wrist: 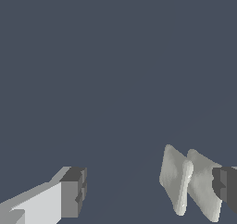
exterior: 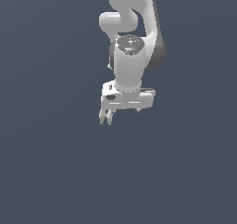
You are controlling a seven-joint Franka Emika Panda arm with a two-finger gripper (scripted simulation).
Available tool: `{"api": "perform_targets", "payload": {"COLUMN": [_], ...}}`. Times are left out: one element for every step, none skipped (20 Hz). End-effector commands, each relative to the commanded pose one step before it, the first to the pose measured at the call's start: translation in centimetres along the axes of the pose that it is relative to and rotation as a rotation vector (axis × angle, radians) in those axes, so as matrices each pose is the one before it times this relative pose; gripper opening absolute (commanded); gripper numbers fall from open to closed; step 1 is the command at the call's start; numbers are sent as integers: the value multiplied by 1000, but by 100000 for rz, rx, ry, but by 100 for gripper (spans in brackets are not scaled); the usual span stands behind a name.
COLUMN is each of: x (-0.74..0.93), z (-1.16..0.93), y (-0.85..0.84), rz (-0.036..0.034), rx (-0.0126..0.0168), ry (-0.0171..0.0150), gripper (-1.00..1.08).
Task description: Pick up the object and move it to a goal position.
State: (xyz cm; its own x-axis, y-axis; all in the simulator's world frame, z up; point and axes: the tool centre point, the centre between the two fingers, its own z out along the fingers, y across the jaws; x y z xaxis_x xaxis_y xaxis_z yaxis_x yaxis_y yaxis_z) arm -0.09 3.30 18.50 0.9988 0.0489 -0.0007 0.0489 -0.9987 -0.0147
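Arm [exterior: 132, 38]: glossy white rounded links, dark grey band along one side, dark circular cap with small coloured dots on the wrist joint. Gripper [exterior: 121, 112]: boxy white hand; fingers [wrist: 71, 193] white with dark grey pads.

The gripper [wrist: 150, 190] stands with its jaws wide apart over a plain slate-grey floor [wrist: 115, 70]. One dark-padded fingertip [wrist: 74, 190] is well apart from the pale, ridged object [wrist: 190, 183]. The other fingertip [wrist: 227, 188] sits just beside that object, perhaps touching it, though the view cannot settle this.
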Motion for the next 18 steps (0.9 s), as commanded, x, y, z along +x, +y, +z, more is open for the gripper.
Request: {"api": "perform_targets", "payload": {"x": [0, -1, -4, -5, -5, -3, 4, 14, 22, 28, 29, 25, 7, -24, -56, -70, -99, -129], "z": [0, -6, -21, -35, -52, -71, -93, -96, -90, -81, -69, -48, -3, 47, 55, 129, 155, 184], "y": [1, 57, 192, 311, 432, 550, 640, 561, 434, 305, 180, 56, -62, -64, 24, 41, 134, 176], "rz": [0, 116, 381, 621, 864, 1103, 1289, 1135, 887, 631, 382, 130, -117, -146, 0, 36, 191, 256], "rx": [0, -5, -13, -21, -29, -38, -44, -39, -30, -20, -11, -2, 5, 2, 0, -14, -23, -25], "ry": [0, 27, 86, 141, 197, 254, 301, 271, 218, 162, 106, 47, -24, -49, 0, -57, -36, -22], "gripper": [100, 100, 100, 100, 100, 100, 100, 100, 100, 100, 100, 100, 100, 100, 100, 100, 100, 100]}}
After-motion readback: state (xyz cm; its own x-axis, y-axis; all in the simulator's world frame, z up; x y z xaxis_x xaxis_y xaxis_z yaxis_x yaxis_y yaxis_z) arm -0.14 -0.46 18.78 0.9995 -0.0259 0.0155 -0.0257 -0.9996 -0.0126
